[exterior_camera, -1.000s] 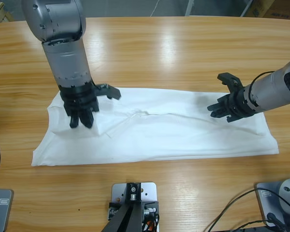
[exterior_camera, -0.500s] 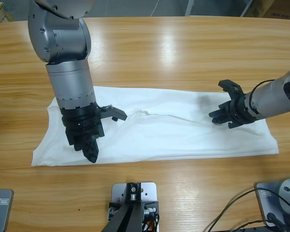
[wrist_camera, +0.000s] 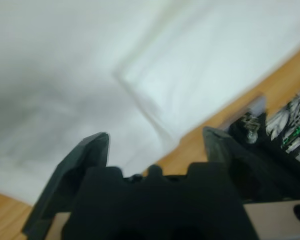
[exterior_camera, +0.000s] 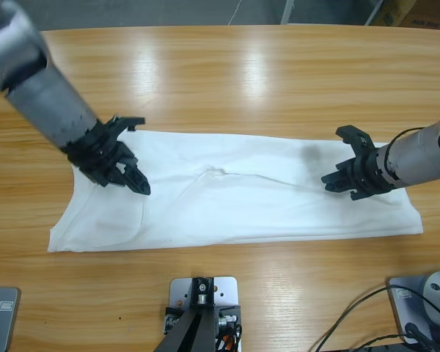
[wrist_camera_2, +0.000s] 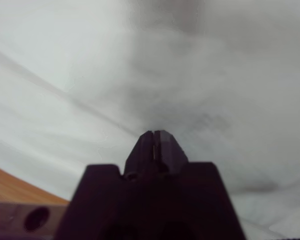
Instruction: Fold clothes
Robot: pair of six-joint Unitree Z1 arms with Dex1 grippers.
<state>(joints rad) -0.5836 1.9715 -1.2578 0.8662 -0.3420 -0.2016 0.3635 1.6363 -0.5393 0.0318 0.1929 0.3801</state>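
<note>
Lying flat on table [exterior_camera: 279, 66], T-shirt [exterior_camera: 242, 198]; left gripper [wrist_camera: 155, 142] spread, right gripper [wrist_camera_2: 155, 137] clenched, holding nothing.

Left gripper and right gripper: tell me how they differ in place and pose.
In the high view, the left gripper is over the T-shirt's end at the picture's left, while the right gripper is over the opposite end. The left gripper's arm slants in from the upper left corner; the right gripper's arm comes in from the right edge. Both are black and sit over white fabric.
</note>
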